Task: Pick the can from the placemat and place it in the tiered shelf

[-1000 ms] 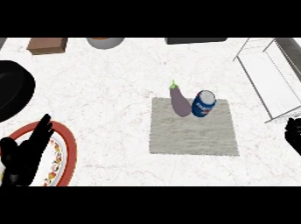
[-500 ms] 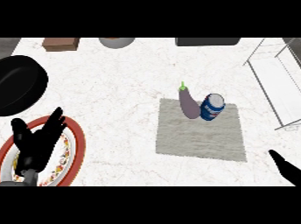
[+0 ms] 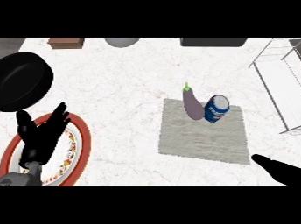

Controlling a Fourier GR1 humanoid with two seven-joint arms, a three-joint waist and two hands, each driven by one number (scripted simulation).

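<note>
A blue can (image 3: 216, 108) stands upright on the grey placemat (image 3: 201, 138), close to its far edge. The white wire tiered shelf (image 3: 287, 83) sits at the right edge of the counter. My right hand (image 3: 287, 171) shows at the lower right, just off the placemat's near right corner and well short of the can; only part of it is visible. My left hand (image 3: 43, 134) rests open at the lower left, fingers up, over a red-rimmed plate.
A purple eggplant (image 3: 192, 103) lies on the placemat touching the can's left side. A red-rimmed plate (image 3: 75, 151) lies lower left, a black pan (image 3: 16, 81) at the left. A wooden block (image 3: 66, 42), grey bowl (image 3: 122, 42) and dark tray (image 3: 214, 42) line the far edge.
The view has shifted, so everything sits further right. My right hand has dropped from the right edge to the lower right corner near the placemat. The can has not moved.
</note>
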